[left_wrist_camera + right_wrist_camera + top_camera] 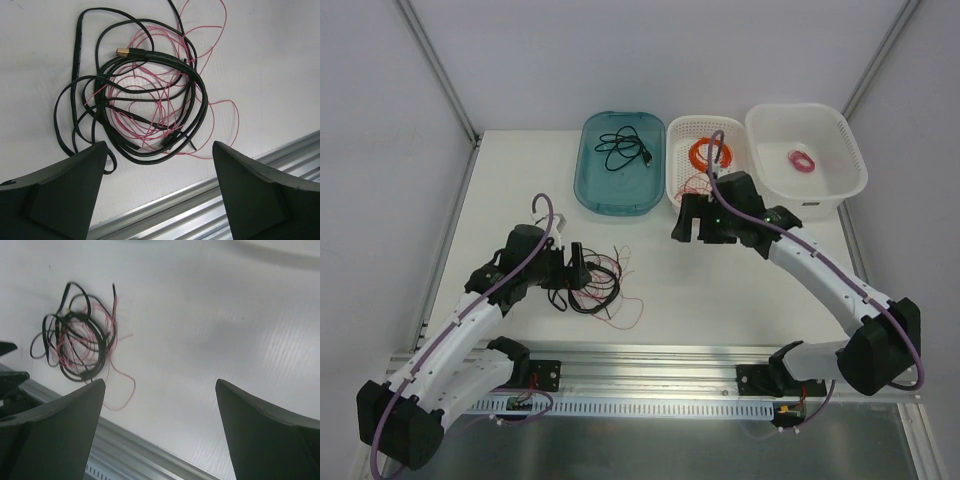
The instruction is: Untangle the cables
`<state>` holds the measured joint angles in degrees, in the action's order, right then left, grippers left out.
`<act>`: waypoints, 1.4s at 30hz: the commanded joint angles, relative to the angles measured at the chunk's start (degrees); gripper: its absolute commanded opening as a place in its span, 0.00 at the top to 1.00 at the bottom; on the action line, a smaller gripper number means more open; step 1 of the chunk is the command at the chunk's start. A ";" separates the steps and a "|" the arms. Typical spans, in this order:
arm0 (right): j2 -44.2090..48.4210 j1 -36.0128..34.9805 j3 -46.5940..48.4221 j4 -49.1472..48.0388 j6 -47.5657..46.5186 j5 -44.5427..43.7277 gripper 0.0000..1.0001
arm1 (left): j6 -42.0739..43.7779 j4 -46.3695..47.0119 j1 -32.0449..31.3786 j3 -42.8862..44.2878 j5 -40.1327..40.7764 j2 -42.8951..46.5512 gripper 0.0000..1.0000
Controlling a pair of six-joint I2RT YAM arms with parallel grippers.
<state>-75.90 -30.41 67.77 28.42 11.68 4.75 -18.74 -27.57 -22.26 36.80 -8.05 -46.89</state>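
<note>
The cables [600,285] lie on the white table as a loose clump of thick black cord and thin pinkish-red wire. The left wrist view shows the cables [145,90] from close, with a gold plug [122,51] near the top. My left gripper [568,272] hangs over the clump, open, and the left gripper [159,145] holds nothing. My right gripper [692,228] is open over bare table, in front of the mesh basket. Nothing sits in the right gripper [160,381], and the cables [77,342] lie far to its left.
At the back stand a teal tray [610,197] holding a black cable [625,150], a white mesh basket [676,135] with an orange ring coil [705,153], and a white tub [832,178] with a pink coil [803,160]. An aluminium rail [650,355] runs along the near edge.
</note>
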 commanded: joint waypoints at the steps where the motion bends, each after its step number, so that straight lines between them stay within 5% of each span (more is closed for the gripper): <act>1: 2.85 -3.59 -4.30 -3.45 -0.78 3.68 0.03 | -2.61 2.26 -1.99 1.17 -2.94 -1.35 0.14; 9: 7.69 -7.99 -16.69 -13.30 3.96 8.07 0.04 | -2.79 3.23 -10.25 5.39 5.85 -11.72 0.28; 25: 8.31 -10.63 -21.62 -19.02 5.11 8.78 0.04 | -3.32 3.23 -14.13 9.35 7.79 -27.98 0.57; 32: 9.80 -10.63 -22.33 -17.62 3.70 7.20 0.04 | -3.76 2.96 -15.88 10.31 7.79 -25.97 0.83; 39: 10.68 -10.72 -22.50 -17.26 3.52 6.94 0.04 | -3.76 -1.25 -16.59 16.72 7.70 -20.52 0.89; 42: 10.95 -10.54 -22.50 -16.65 3.26 6.50 0.04 | -3.14 -3.54 -16.59 20.94 7.79 -18.76 1.00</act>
<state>-66.72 -40.82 45.30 12.47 15.79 12.19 -22.11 -28.62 -38.59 53.10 -0.89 -68.34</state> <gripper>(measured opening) 0.960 0.022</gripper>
